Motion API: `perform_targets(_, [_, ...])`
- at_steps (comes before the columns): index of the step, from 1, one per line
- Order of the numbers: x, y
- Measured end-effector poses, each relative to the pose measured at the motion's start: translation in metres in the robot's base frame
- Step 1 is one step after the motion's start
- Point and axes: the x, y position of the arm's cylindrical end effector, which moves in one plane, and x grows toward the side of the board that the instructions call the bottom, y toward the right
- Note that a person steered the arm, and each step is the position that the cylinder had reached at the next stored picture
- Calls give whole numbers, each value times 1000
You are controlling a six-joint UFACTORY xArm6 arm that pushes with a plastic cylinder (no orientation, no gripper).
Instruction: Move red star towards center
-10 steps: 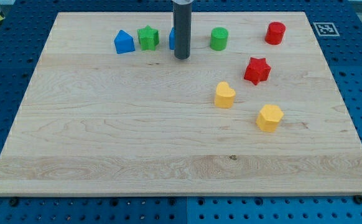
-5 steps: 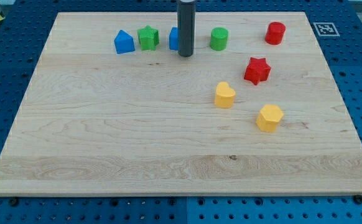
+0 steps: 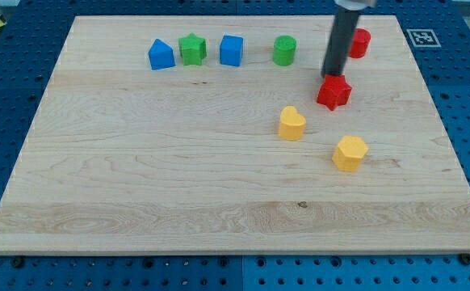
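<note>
The red star lies on the wooden board, right of the middle and toward the view's top. My tip stands just above the star's upper edge, touching or nearly touching it. The dark rod rises from there to the top of the view and partly hides the red cylinder.
A blue house-shaped block, a green star, a blue cube and a green cylinder stand in a row near the top. A yellow heart and a yellow hexagon lie below the red star.
My tip has moved from beside the blue cube to the right, to the red star's upper edge. The blue cube now shows in full. No block has moved.
</note>
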Motion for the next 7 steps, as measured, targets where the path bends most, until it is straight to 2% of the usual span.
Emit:
perform_targets(1, [34, 33])
perform_targets(4, [41, 27])
perform_targets(7, [41, -44])
